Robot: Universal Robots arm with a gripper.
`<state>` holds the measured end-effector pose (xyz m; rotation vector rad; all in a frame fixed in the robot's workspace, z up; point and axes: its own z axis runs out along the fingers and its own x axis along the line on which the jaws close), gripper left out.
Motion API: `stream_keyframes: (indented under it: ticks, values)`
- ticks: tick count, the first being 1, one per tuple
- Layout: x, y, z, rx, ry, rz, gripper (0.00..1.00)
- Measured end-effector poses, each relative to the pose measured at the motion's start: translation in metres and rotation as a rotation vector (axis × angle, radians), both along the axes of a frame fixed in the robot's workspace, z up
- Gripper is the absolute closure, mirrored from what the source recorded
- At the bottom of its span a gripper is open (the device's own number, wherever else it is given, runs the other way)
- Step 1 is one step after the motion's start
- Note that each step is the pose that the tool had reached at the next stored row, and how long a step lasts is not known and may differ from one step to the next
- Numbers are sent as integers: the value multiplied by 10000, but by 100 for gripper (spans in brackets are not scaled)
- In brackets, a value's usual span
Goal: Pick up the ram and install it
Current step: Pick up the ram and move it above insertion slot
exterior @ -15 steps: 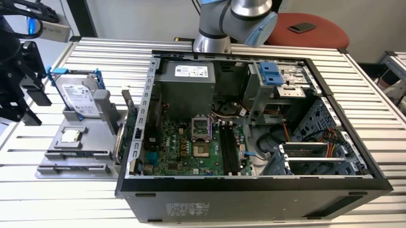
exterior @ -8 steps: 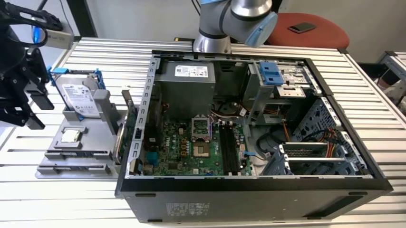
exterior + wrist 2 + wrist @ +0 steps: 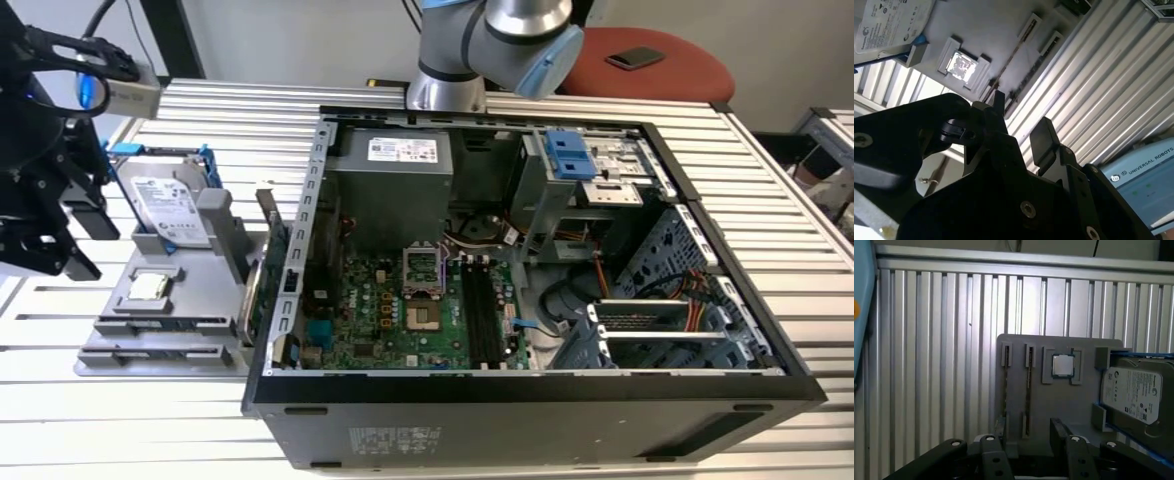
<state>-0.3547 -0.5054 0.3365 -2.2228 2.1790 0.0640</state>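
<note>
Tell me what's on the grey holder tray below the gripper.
On the grey holder tray: the ram on edge in a slot, a processor chip, and a hard drive in a blue frame. The gripper hides part of the tray's edge.

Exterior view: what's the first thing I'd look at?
The big open computer case in the middle, with its green motherboard showing. At the exterior view's left a gray tray holds a silver hard drive. In the first wrist view the open black hand hangs over the thin ram in that tray.
</note>
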Motion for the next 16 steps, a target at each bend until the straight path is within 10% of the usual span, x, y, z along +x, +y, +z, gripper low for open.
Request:
stream_keyframes:
  ticks: [16]
  values:
    - [0, -20, -225, 0, 4, 5, 0]
